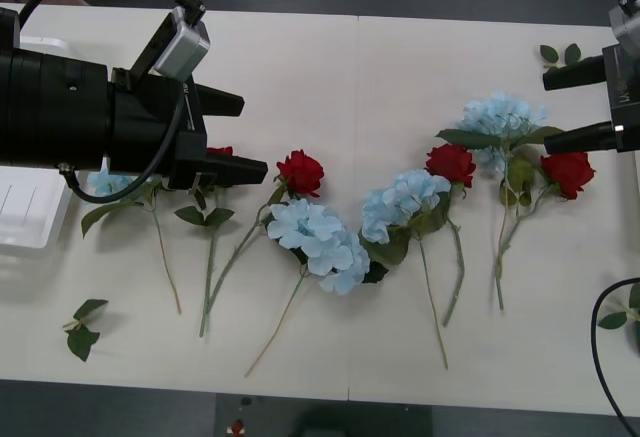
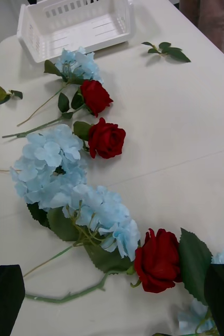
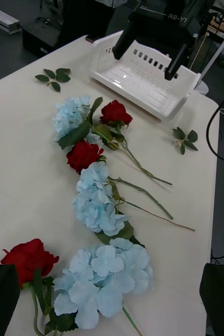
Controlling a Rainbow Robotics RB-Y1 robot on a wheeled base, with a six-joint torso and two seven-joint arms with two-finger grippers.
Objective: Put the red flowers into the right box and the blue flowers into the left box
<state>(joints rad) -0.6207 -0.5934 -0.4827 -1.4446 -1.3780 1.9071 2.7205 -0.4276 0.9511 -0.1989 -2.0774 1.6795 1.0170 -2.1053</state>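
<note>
Table (image 1: pixel 400 57): smooth matt off-white top, faint sheen. Red flowers (image 1: pixel 300 172): velvety cloth-like petals, matt. Blue flowers (image 1: pixel 318 241): thin fabric-like petals, soft, matt. Stems (image 1: pixel 432 302) look like plastic, slightly glossy; leaves (image 2: pixel 194 261) matt, veined. Left box (image 2: pixel 75 23): white plastic, slotted walls, mild gloss. Right box (image 3: pixel 143 79): same white plastic. Gripper fingers (image 3: pixel 0 299): black, matt.

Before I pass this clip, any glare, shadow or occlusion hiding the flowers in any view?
Front view: the left gripper and its arm cover much of the leftmost blue flower and the red rose beside it; lighting even, shadows soft. Left wrist view: mild sheen on the right box, flowers sharp. Right wrist view: the left box reads clearly, no glare.
</note>
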